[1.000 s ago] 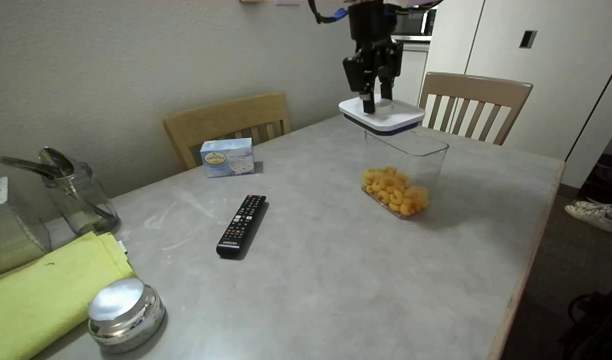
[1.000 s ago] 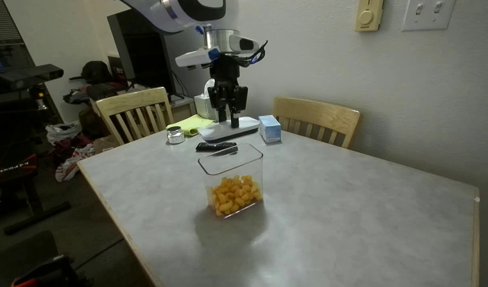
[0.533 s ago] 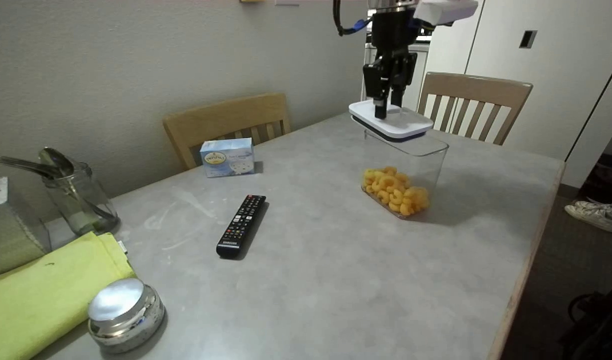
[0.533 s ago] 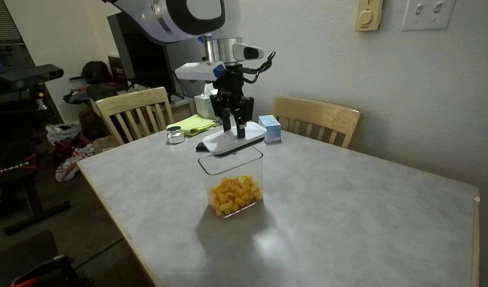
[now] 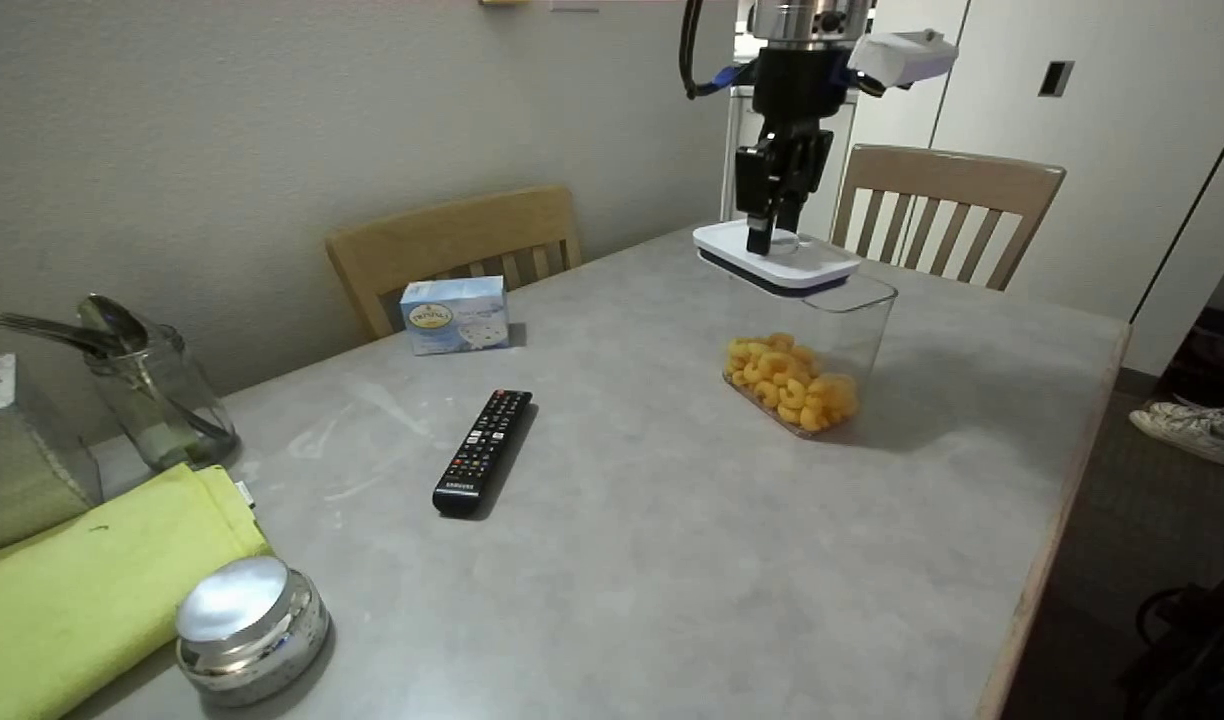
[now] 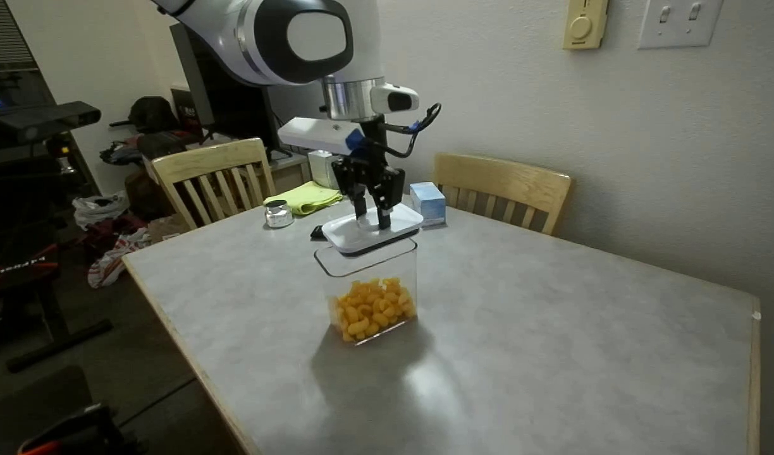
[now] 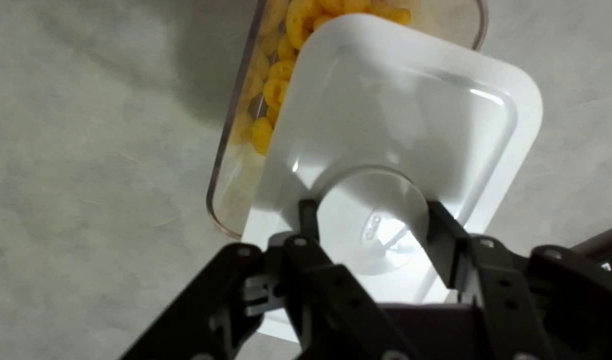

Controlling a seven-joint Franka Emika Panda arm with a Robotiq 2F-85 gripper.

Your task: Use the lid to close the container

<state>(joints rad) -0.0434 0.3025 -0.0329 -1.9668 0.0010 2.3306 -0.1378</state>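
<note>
My gripper is shut on the round raised centre of the white lid, one finger on each side. The gripper and lid also show in an exterior view. The lid hangs close above the clear container, offset from its opening. In an exterior view the near part of the container's rim is uncovered. In the wrist view, the lid is turned relative to the container, whose rim shows past the lid's left and top sides. Yellow food pieces lie in the container's bottom.
A black remote, a blue tea box, a silver tin, a yellow cloth and a jar with cutlery stand on the table. Wooden chairs stand at its edges.
My gripper has carried the lid toward the container and lowered it closer to the rim. In the last half second the motion is small, mostly downward. The container has not moved.
</note>
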